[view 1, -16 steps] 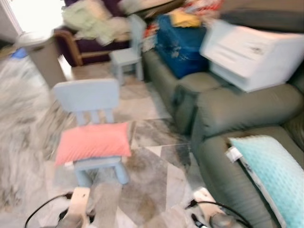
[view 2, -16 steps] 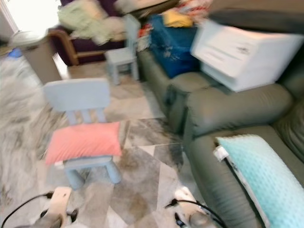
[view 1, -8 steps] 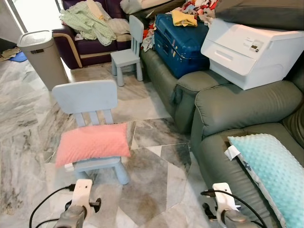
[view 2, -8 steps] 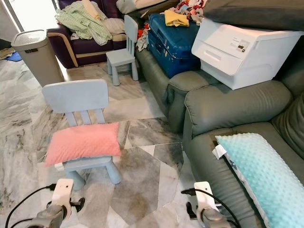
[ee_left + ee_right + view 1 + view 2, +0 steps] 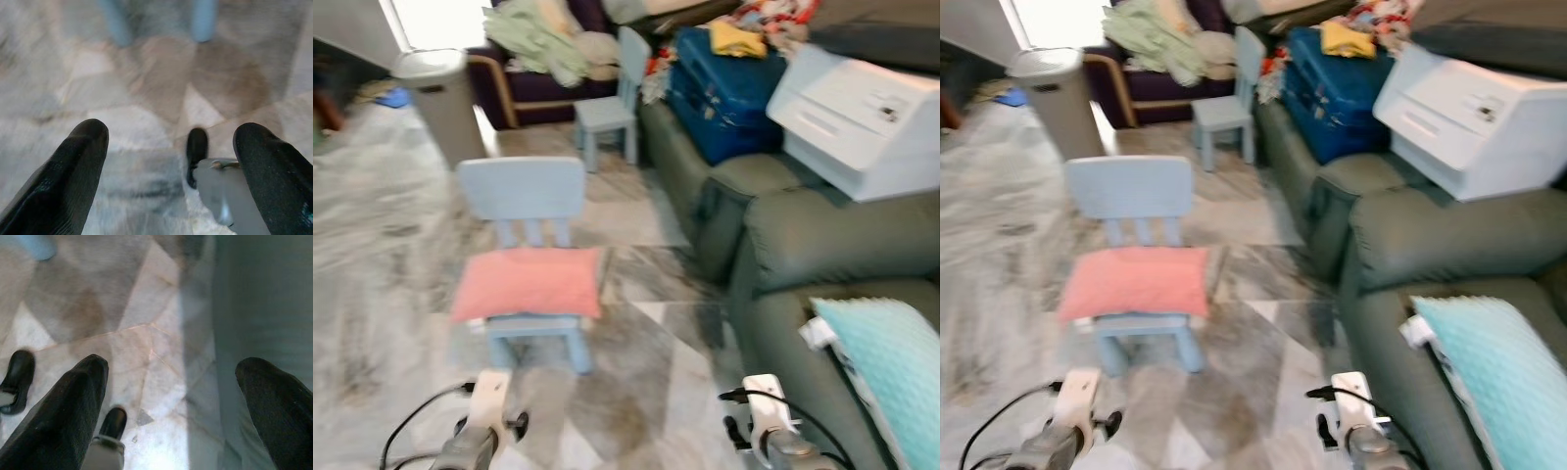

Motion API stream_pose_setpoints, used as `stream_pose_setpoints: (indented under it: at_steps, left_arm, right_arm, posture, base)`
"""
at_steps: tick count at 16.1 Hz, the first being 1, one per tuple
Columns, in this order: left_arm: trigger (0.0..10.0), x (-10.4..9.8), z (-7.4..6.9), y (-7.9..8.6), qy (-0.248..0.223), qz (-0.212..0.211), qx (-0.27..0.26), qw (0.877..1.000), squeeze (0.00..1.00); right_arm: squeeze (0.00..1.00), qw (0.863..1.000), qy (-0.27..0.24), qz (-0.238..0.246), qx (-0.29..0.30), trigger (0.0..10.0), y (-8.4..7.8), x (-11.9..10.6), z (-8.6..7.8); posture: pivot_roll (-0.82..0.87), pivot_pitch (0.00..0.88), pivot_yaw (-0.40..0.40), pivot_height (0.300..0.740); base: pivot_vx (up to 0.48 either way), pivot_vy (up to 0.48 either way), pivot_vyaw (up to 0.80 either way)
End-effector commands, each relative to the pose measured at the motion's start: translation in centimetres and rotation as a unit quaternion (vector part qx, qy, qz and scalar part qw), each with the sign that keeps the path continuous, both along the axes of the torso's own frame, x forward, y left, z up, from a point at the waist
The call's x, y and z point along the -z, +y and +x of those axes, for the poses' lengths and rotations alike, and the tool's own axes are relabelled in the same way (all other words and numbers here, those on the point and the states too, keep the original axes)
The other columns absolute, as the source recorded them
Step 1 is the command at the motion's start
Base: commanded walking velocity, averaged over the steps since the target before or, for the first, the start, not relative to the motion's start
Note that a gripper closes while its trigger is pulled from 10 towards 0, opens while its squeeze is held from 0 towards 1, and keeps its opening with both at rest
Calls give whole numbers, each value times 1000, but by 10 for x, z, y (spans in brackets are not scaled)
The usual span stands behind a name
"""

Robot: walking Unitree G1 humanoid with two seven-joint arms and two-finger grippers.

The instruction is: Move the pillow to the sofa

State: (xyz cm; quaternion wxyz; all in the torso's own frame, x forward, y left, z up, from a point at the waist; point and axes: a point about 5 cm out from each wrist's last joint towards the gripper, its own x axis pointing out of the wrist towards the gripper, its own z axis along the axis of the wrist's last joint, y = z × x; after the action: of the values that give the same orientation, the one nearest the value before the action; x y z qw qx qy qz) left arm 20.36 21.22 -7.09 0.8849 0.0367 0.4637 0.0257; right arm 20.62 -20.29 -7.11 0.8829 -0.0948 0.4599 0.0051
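Note:
A pink pillow [image 5: 530,282] lies on the seat of a small light-blue child's chair [image 5: 522,189] standing on the marble floor ahead of me. The grey-green sofa [image 5: 822,235] runs along the right, with a teal pillow [image 5: 891,352] on its near seat. Both arms hang low at the bottom of the eye views. My left gripper [image 5: 168,161] is open over bare floor, short of the chair's legs. My right gripper [image 5: 171,396] is open too, above the floor beside the sofa's base [image 5: 259,308]. Neither holds anything.
A white storage box and a blue suitcase [image 5: 724,93] sit on the sofa further back. A second blue chair [image 5: 612,108], a grey bin [image 5: 445,93] and a dark armchair [image 5: 524,88] heaped with clothes stand behind. My feet [image 5: 17,377] show below.
The whole view has shifted right and blurred, so the camera has moved; the chair and pillow now sit nearer the centre. Both grippers stay open and low.

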Motion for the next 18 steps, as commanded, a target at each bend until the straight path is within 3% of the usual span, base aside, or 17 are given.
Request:
stream_pose_setpoints:
  at_steps: [1,9,12,18]
  left_arm:
    - [10000,1,-1,1,2,-1,-6,1000,0]
    - [10000,4,-8,5,12,-2,-19,1000,0]
    - [10000,3,-9,7,14,-2,-22,1000,0]
    - [10000,5,-13,11,19,-3,-25,999,0]
  right_arm:
    - [0,1000,2,-8,-4,10000,-3,0,0]
    - [0,1000,3,0,-17,10000,3,0,1]
    - [0,1000,4,6,-11,10000,4,1,-1]
    - [0,1000,6,7,-21,10000,6,2,-2]
  posture:
    - [69,0,20,740]
    - [72,0,21,740]
    - [73,0,23,740]
    - [73,0,24,740]
  base:
    - [0,0,800]
    - [0,0,777]
    - [0,106,0]
    - [0,456,0]
